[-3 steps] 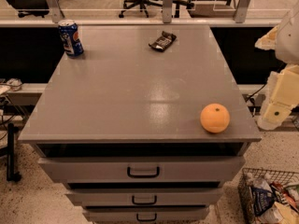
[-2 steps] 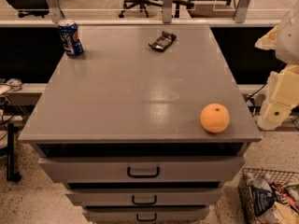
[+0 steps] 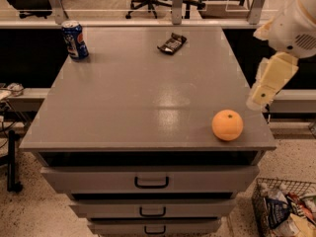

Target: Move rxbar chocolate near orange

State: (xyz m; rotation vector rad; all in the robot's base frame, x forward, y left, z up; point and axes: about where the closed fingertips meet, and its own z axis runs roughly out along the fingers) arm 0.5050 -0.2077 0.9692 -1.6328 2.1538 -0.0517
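Observation:
The rxbar chocolate [image 3: 172, 43], a flat black-wrapped bar, lies at the far middle of the grey cabinet top [image 3: 138, 102]. The orange [image 3: 227, 125] sits near the front right corner of that top. My gripper [image 3: 260, 97] hangs at the right edge of the view, just off the cabinet's right side, above and to the right of the orange. It is far from the bar and holds nothing that I can see.
A blue soda can [image 3: 75, 39] stands at the far left corner of the top. Drawers with handles [image 3: 151, 182] face me below. A wire basket of packets [image 3: 286, 209] sits on the floor at the right. Office chairs stand behind a rail.
My gripper and arm have shifted left and back, closer to the cabinet's right edge. The bar, orange and can have not moved.

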